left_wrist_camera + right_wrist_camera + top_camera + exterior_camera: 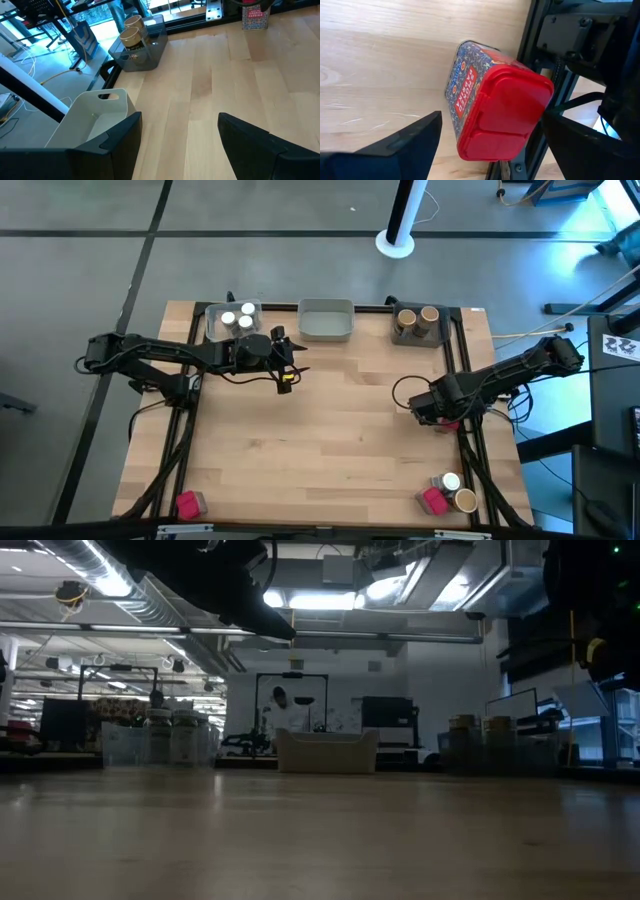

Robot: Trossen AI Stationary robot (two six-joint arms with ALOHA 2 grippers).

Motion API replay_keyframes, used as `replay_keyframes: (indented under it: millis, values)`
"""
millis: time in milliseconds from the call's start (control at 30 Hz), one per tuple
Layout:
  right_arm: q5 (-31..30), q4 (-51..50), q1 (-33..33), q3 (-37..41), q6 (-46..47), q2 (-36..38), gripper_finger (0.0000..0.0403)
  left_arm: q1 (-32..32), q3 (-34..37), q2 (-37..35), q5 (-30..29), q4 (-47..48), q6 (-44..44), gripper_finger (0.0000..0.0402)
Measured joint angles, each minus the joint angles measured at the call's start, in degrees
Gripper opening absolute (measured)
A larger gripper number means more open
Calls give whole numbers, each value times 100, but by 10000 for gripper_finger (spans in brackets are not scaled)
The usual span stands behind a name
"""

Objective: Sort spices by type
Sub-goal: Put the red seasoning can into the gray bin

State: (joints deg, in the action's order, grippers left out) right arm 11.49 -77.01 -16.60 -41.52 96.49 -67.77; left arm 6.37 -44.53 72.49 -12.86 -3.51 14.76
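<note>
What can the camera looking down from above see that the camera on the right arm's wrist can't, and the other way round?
Only the overhead view shows the three trays at the far edge, such as the middle tray, the white-capped jars and the left gripper. Only the right wrist view shows the red-lidded tin close up, standing upright between the open right gripper. Both show the wooden table.

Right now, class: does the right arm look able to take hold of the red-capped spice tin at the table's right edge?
Probably yes. The right hand hangs open over the red-capped tin, one finger on each side and nothing between; only the table frame beside it crowds the approach.
</note>
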Motion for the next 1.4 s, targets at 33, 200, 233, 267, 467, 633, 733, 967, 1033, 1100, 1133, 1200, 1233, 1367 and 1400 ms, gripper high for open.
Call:
replay_keyframes:
  millis: [33,200,233,267,467,633,733,967,1033,1100,1133,1200,1233,1367,1400]
  values:
    - [2,0,0,0,0,0,342,0,0,0,0,0,0,244]
    - [5,0,0,-4,-14,0,342,0,0,0,-1,0,0,244]
    - [7,0,0,-5,-23,0,342,0,0,0,0,0,0,244]
    - [7,0,0,-10,-28,0,342,0,0,0,0,-2,0,244]
    - [2,120,0,-95,-73,0,342,0,0,0,-1,-1,0,244]
    - [-247,513,0,-190,-81,0,342,0,0,0,0,0,0,244]
    - [-347,540,0,-190,-83,0,342,0,0,0,-2,0,0,244]
    - [-681,545,0,-190,-87,0,342,0,0,0,0,4,0,244]
    - [-697,547,0,-190,-90,0,342,0,0,0,0,4,0,244]
    - [-695,553,0,-190,-118,0,342,0,0,0,0,4,0,244]
    - [-695,553,0,-190,-147,0,342,-1,1,0,0,4,-2,244]
    - [-695,555,0,-190,-183,0,342,-2,0,0,0,4,-2,244]
    - [-695,556,0,-190,-184,0,342,0,0,0,-1,4,-1,244]
    - [-673,554,0,-187,-197,-90,335,0,0,0,-2,4,-1,244]
    - [-649,572,0,-178,-214,-136,329,0,0,0,0,5,-1,244]
